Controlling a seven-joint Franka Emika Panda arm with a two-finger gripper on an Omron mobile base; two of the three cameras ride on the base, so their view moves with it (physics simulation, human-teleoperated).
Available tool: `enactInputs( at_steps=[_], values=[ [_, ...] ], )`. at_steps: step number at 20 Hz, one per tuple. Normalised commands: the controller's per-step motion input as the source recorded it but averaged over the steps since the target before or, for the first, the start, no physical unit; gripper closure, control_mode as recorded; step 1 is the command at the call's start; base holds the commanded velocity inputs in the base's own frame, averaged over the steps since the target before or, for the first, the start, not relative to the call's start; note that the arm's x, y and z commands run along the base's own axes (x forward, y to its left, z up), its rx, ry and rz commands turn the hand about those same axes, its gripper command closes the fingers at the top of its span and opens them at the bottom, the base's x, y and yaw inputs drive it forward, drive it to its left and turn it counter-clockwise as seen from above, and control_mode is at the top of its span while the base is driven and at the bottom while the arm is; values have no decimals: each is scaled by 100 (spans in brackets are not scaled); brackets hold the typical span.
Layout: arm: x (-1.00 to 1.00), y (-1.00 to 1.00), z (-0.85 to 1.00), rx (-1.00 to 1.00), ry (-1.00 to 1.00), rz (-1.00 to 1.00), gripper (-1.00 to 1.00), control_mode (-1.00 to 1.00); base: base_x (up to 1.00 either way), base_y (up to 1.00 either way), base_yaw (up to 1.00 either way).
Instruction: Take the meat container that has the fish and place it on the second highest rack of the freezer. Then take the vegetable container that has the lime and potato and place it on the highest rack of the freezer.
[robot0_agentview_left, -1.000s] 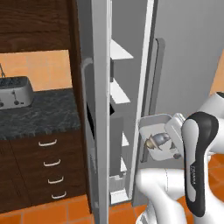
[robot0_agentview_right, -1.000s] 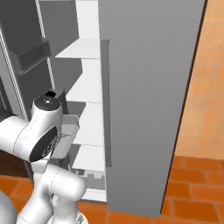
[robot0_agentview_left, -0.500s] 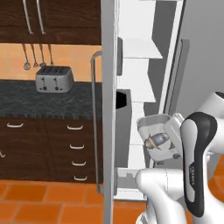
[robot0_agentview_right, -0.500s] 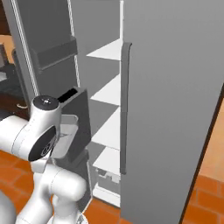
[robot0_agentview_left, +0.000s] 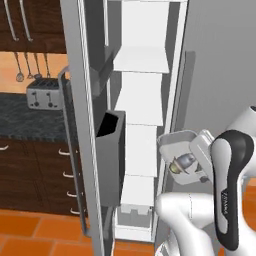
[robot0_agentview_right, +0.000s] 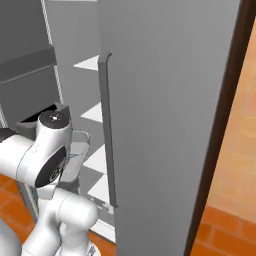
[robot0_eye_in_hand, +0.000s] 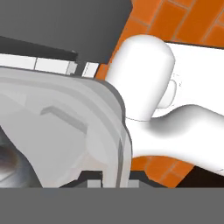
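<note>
Here, the gripper (robot0_eye_in_hand: 106, 175) clamps the smooth round-cornered meat container (robot0_agentview_left: 176, 144) (silvery fish (robot0_agentview_left: 183, 162) inside).

The meat container (robot0_agentview_left: 176, 144), a shallow pale grey-white tray with rounded corners, is held up in the air, tilted, just in front of the open freezer (robot0_agentview_left: 142, 100); it is also seen close up in the hand view (robot0_eye_in_hand: 65, 127); the fish (robot0_agentview_left: 183, 162), small and silvery-grey, is seen lying inside it; the freezer is tall and grey, its door (robot0_agentview_left: 82, 125) swung wide, white shelves (robot0_agentview_left: 141, 62) stacked inside; the long bar handle (robot0_agentview_right: 107, 130) is seen on its closed side.
</note>
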Motion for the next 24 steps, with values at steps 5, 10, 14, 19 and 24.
enactInputs(
  at_steps=[5, 10, 14, 19, 24],
  values=[
    [0, 0, 0, 0, 0, 0, 100, 100, 40, 30, 0],
    [0, 0, 0, 0, 0, 0, 100, 100, 47, 27, 0],
    [0, 0, 0, 0, 0, 0, 100, 100, 57, 1, 0],
    [29, 9, 0, 0, 0, -2, 100, -100, 24, 4, 0],
    [98, 23, 0, 0, 0, -20, 100, -100, 0, 0, 0]
  ],
)
